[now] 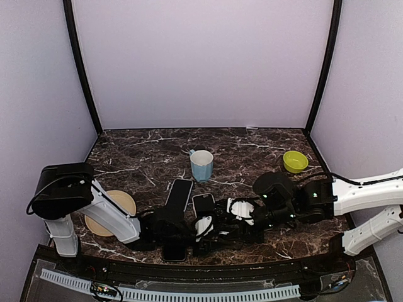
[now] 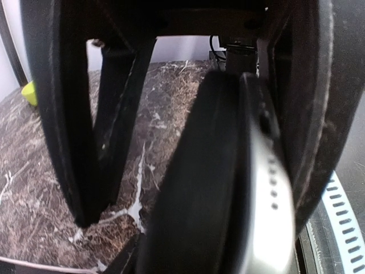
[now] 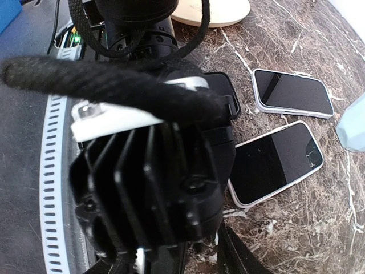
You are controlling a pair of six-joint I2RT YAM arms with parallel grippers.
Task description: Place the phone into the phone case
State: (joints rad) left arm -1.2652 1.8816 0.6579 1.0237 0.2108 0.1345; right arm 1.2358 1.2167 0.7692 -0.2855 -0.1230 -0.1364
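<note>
The phone stands on edge against the phone case, between the half-open fingers of our left gripper; about our right gripper we cannot tell.

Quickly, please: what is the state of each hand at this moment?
Left hand: open, the phone stands between its fingers, with a gap on one side.
Right hand: cannot be told; the left arm blocks its camera.

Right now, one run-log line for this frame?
step: phone alongside phone case, on edge | left jaws: apart, around both | right jaws: unreadable | mug, bowl: farther back
</note>
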